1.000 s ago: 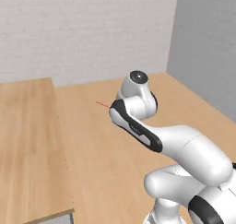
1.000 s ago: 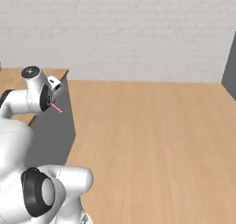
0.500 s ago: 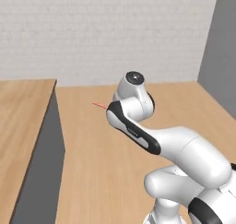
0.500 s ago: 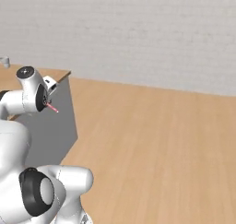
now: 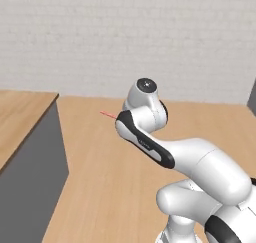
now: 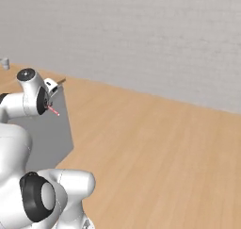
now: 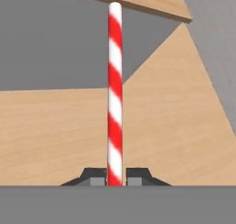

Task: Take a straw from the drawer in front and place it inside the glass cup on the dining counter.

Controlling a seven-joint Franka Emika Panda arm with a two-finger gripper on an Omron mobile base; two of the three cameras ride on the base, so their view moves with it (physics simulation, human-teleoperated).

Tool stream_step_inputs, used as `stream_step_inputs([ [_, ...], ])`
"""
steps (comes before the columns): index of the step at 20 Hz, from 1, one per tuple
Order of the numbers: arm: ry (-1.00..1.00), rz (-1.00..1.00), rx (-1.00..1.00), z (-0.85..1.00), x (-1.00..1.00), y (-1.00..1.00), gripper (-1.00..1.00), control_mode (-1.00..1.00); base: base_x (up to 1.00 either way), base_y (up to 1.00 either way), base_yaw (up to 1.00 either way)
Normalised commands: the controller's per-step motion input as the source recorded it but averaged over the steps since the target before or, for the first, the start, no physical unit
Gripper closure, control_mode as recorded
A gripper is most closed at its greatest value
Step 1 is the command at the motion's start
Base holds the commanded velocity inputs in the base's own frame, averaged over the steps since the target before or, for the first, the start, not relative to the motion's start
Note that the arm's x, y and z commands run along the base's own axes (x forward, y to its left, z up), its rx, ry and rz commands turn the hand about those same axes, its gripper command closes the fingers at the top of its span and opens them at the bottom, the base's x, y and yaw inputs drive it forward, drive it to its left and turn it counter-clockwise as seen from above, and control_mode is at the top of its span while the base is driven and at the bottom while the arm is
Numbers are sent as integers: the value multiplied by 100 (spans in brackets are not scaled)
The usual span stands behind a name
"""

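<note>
wood floor (image 7: pixel 55 126) behind; end effector (image 7: pixel 115 177) pinches the striped straw (image 7: pixel 115 89).

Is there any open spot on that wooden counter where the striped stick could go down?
Yes. The dining counter shows bare wood along its edge beside the grey support. A small glass cup stands far back. The gripper is shut on the straw.

Pretty bare room honestly. Light wood plank floor (image 6: pixel 155 148) runs across everything, and behind it there's a whitish brick wall (image 5: pixel 125 37). Off at the far right edge sits a dark grey panel (image 5: pixel 252 98), can't tell what.
</note>
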Motion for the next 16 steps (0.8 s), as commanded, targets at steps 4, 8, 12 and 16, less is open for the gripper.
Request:
stream_step_inputs([
  [4,0,0,0,0,0,0,100,100,79,-83,39],
  [8,0,0,0,0,0,0,100,100,79,-81,40],
  [12,0,0,0,0,0,0,100,100,81,-76,42],
  [16,0,0,0,0,0,0,100,100,87,-72,44],
])
